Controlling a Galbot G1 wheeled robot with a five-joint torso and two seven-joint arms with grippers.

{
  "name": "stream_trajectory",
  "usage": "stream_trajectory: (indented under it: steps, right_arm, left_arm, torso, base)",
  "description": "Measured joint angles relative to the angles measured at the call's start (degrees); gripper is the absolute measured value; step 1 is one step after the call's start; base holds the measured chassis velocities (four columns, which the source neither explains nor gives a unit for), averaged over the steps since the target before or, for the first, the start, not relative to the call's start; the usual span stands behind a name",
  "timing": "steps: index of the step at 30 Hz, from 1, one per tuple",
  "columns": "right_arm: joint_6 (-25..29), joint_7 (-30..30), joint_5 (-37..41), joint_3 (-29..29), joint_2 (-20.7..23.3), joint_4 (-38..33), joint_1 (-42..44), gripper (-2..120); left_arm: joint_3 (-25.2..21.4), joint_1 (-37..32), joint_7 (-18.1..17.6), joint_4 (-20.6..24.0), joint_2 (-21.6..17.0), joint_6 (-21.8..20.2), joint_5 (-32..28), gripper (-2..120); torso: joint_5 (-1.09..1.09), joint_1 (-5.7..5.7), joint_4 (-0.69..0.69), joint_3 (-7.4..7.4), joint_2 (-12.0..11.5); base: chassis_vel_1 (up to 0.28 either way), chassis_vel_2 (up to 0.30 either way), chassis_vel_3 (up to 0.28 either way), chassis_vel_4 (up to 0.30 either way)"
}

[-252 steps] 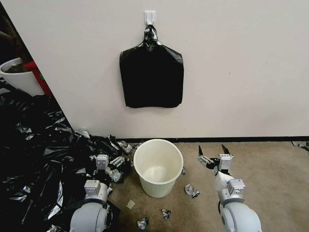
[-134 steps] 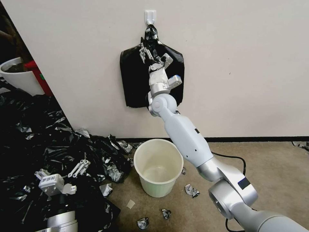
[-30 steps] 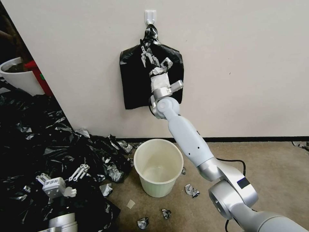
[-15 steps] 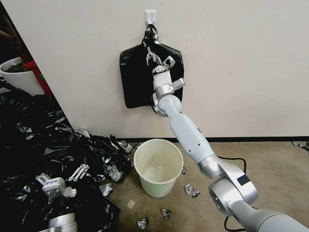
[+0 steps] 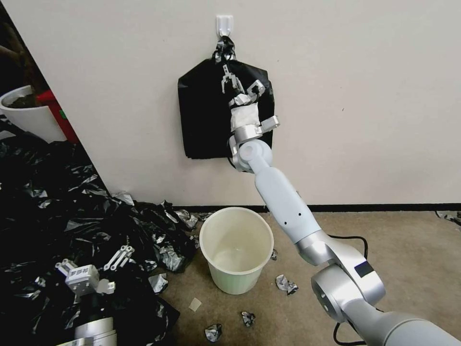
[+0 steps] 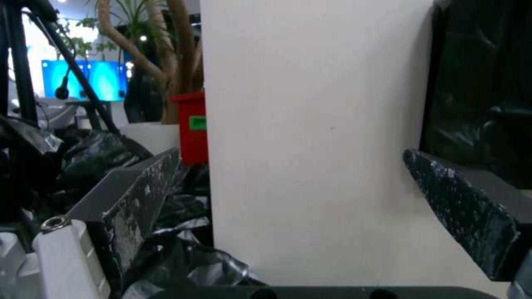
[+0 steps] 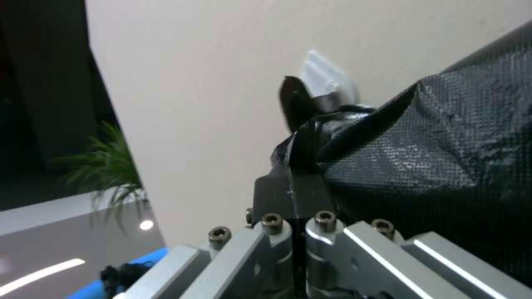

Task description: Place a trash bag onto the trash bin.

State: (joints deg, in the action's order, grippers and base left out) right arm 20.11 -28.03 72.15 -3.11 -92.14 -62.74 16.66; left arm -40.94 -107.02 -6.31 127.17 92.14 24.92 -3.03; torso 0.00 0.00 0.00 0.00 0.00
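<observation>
Our right end effector [image 5: 226, 76] pinches the shiny, wrinkly black trash bag [image 5: 204, 120] hanging on the wall; our left end effector [image 5: 96, 262] waits wide apart.

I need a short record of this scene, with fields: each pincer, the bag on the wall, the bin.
right pincer: raised to the wall, shut on the trash bag just below the wall hook
left pincer: open, low over the heap of black plastic
trash bin: upright on the floor under the bag, no liner
</observation>
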Motion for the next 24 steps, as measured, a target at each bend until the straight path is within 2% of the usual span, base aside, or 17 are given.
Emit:
stream_trajectory:
  steps: [22, 24]
  right_arm:
    - [-3.11, -18.72, 1.28, 0.05, 0.0, -2.83, 6.0, 0]
    - [-4.99, -24.86, 1.9, -0.16, 0.0, -3.37, 7.15, 0]
  left_arm:
    - [-0.27, 0.59, -0.01, -1.05, 0.0, 0.26, 0.05, 100]
    - [-0.35, 0.69, -0.01, -1.17, 0.0, 0.27, 0.05, 100]
  torso:
    - [0.0, 0.0, 0.0, 0.0, 0.0]
    - [0.0, 0.0, 0.0, 0.0, 0.0]
  base:
    - [0.0, 0.0, 0.0, 0.0]
    - [0.0, 0.0, 0.0, 0.0]
